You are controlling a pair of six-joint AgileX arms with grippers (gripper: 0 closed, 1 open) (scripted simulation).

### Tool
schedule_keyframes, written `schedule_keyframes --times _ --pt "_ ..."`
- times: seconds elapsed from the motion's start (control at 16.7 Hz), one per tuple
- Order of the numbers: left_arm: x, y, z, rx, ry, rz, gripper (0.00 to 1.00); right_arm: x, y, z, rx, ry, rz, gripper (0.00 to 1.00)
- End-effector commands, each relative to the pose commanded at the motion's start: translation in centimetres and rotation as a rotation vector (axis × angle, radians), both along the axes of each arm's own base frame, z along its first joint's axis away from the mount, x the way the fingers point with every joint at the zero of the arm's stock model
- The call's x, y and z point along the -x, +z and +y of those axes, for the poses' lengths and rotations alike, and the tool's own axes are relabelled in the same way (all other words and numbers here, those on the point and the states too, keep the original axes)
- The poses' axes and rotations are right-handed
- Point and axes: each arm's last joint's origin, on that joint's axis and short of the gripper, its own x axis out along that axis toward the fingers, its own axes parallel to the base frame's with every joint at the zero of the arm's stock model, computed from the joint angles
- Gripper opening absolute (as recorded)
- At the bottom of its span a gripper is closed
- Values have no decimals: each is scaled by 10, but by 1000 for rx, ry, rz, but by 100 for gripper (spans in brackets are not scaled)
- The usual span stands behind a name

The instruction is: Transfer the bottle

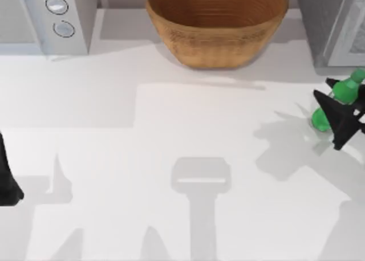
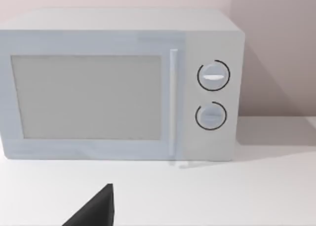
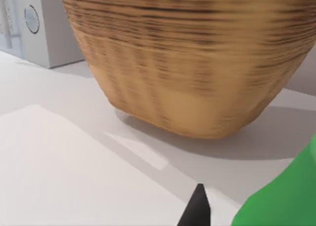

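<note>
Bottle: green soda bottle (image 1: pixel 337 101) at the counter's (image 1: pixel 171 158) right edge, tilted, cap toward the far side.
Right pincer (image 1: pixel 341 114): pinching the bottle's middle.
Left pincer (image 1: pixel 8 184): parked at the left edge; fingers unclear.
Basket: woven basket (image 1: pixel 217 27) far centre, beside microwave (image 2: pixel 118 83).

White table (image 1: pixel 114 158) with woven basket (image 1: pixel 217 27) and microwave (image 1: pixel 48 16) at its back edge
</note>
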Motion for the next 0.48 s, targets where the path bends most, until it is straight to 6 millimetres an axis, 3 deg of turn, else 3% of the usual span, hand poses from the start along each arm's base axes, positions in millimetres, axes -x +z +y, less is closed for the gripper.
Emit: schedule_keyframes --times 0.42,0.48 --pt "0 0 0 0 0 0 100 0 0 0 0 0 0 98" --pt "0 0 0 0 0 0 100 0 0 0 0 0 0 100"
